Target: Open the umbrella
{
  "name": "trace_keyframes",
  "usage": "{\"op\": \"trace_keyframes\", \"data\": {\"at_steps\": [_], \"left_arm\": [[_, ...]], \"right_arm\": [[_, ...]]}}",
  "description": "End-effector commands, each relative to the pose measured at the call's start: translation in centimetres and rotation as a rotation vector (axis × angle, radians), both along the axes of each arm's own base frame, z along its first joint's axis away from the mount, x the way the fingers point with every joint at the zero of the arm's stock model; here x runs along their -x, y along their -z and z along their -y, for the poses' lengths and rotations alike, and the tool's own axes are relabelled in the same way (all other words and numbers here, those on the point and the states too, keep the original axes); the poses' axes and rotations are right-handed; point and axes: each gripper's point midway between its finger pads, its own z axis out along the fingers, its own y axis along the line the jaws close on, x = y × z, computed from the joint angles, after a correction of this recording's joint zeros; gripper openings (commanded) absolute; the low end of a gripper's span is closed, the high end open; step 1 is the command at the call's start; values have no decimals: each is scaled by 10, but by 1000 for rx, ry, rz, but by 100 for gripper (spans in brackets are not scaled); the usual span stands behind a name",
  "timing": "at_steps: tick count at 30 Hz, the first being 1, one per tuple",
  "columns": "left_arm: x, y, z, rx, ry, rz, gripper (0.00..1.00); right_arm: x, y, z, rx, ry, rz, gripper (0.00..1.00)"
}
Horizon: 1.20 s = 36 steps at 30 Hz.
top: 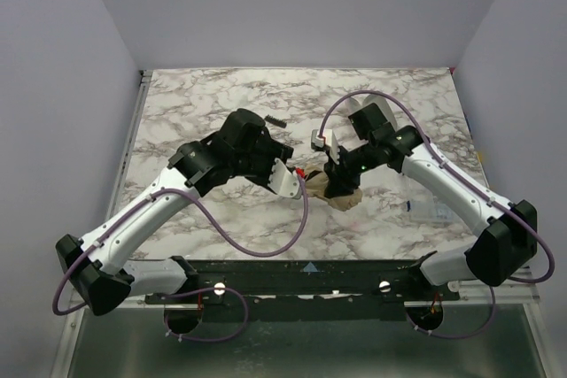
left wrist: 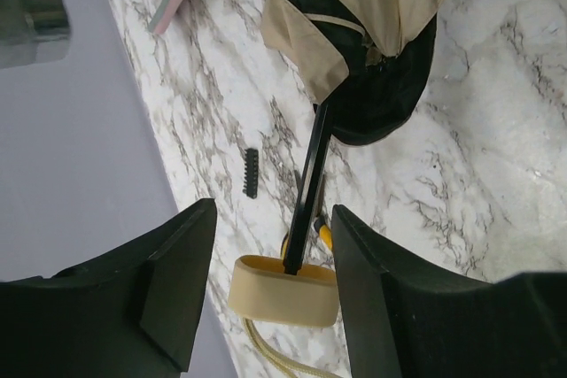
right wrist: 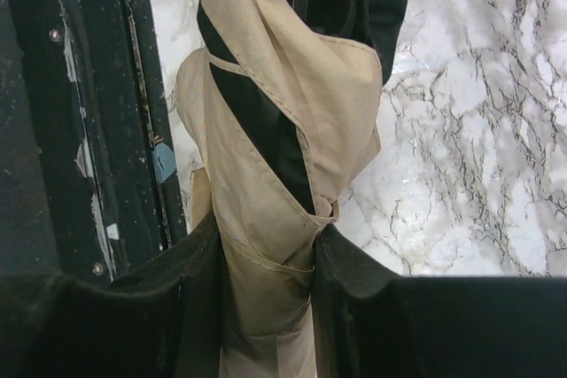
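Evidently the umbrella (top: 345,198) is unopened: its bunched canopy (right wrist: 275,157) is pinched by the right gripper (right wrist: 266,282), its handle knob (left wrist: 283,289) flanked, ungripped, by the spread left gripper (left wrist: 270,276).

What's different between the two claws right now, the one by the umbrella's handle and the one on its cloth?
The left gripper stands open around the handle knob; the right gripper is shut on the bunched fabric. The left gripper sits at the bare shaft end, the right gripper at the canopy end. Both attend to one umbrella.
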Motion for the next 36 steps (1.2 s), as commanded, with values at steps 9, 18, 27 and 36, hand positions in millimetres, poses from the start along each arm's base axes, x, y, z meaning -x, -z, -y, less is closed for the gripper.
{"op": "trace_keyframes", "data": {"at_steps": [9,18,27,36], "left_arm": [[-47,41,-27,-258,-162,103,47],[-68,51,-62,-319,-225,121,39],[-89,59,-103,-374,-295,122,40],[-114,66,-154,-427,-391,129,40]], "right_arm": [[10,-12,-3,-25,-40,-40,0],[16,-2,9,27,-46,-33,0],[25,6,20,74,-35,-61,0],[38,14,35,142,-24,-102,0]]}}
